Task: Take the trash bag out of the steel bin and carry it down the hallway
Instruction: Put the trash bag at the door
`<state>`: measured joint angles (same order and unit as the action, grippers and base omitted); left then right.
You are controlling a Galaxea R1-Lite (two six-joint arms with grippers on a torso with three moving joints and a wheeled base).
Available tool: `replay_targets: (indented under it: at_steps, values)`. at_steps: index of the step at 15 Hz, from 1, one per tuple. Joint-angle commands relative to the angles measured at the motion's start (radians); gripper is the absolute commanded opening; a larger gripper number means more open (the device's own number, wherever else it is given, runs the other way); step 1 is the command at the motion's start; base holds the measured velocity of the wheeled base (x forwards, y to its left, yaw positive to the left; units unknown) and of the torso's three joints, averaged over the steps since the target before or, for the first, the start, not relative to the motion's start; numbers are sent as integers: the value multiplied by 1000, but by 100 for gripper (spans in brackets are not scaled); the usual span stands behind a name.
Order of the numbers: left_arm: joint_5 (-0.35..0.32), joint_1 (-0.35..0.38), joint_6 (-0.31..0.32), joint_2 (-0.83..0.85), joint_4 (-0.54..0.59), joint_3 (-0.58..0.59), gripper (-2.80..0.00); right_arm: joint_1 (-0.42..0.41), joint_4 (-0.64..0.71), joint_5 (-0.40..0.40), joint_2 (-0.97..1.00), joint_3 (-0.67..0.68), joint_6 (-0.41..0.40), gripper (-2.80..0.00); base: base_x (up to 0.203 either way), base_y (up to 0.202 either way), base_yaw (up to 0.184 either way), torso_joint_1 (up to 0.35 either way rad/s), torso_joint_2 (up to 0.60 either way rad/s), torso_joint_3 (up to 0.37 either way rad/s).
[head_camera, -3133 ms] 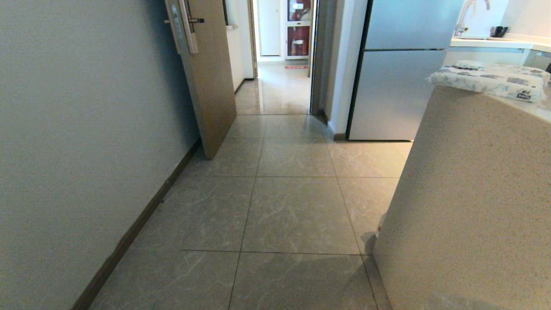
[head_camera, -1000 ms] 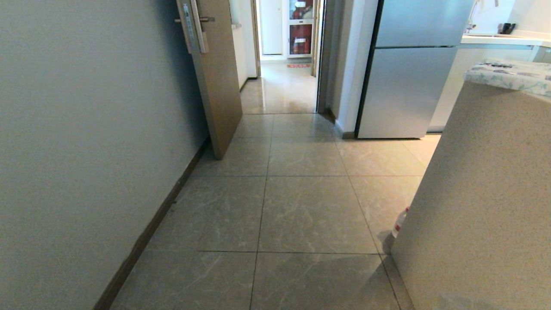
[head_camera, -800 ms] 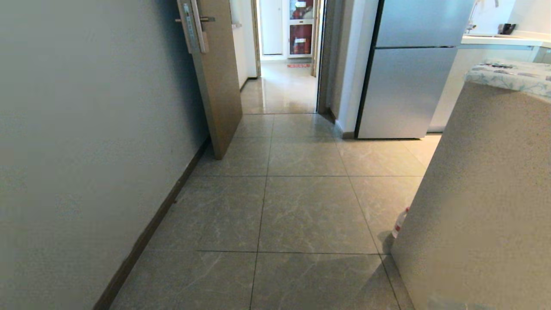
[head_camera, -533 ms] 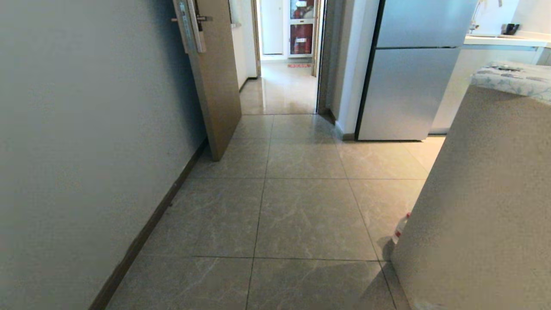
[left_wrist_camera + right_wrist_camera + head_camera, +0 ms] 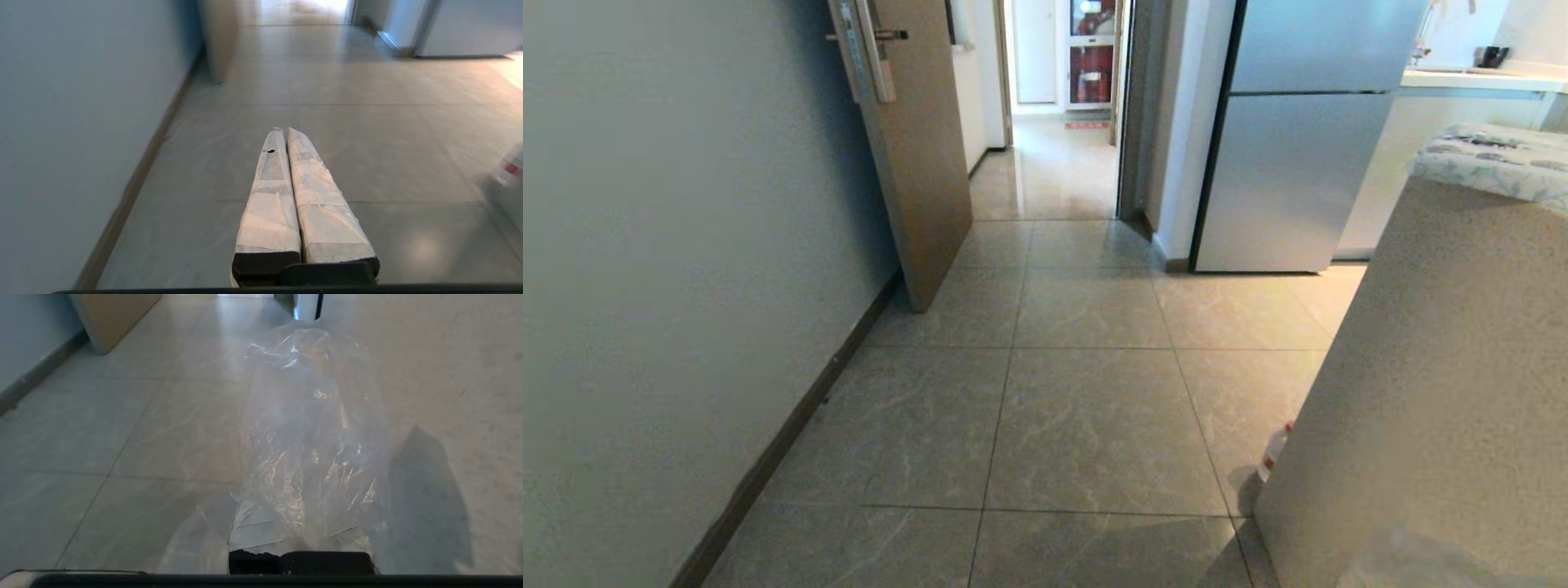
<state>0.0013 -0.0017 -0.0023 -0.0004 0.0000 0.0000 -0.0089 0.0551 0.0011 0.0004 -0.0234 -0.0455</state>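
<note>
Trash bag [image 5: 310,428], clear and crinkly, drapes over the right hand [image 5: 300,543] in the right wrist view and hides the taped fingers [image 5: 253,528]; that hand is pinched together on the bag's plastic. Bag hangs above the floor tiles [image 5: 122,428], close beside the speckled beige counter side [image 5: 449,375]. Contents not readable through the plastic.

Left hand [image 5: 284,131] in its wrist view: two tape-wrapped fingers [image 5: 269,196] pressed together, nothing between them, held over bare floor, pointing down the passage.

Head view, neither arm visible. Hallway floor [image 5: 1086,425], glossy grey-beige tiles, runs from 6 o'clock up to 12. Grey wall [image 5: 670,245] with dark baseboard fills 9 o'clock. Tan wooden door [image 5: 915,155] stands ajar at 11 o'clock, metal handle [image 5: 870,41] on its edge. Open doorway [image 5: 1062,106] at 12 o'clock, brighter floor beyond, red items in a cabinet at the far end, too small to read. Silver fridge [image 5: 1290,139] at 1 o'clock. Counter [image 5: 1421,392] fills 3 to 5 o'clock; a patterned pack [image 5: 1494,159] lies on its top edge at 2 o'clock. Small red-and-white bit of a bottle [image 5: 1272,453] peeks out at the counter's base, 4 o'clock, mostly hidden. Steel bin not in any view.
</note>
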Motion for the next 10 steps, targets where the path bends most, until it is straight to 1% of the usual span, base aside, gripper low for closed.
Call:
replay_targets:
  at_steps: [1, 10]
  values:
    - [0, 2, -1, 0, 0, 0, -280, 1, 0, 0, 0, 0, 0, -280, 0, 0, 0, 0, 0, 0]
    - [0, 2, -1, 0, 0, 0, -280, 0, 0, 0, 1, 0, 0, -280, 0, 0, 0, 0, 0, 0]
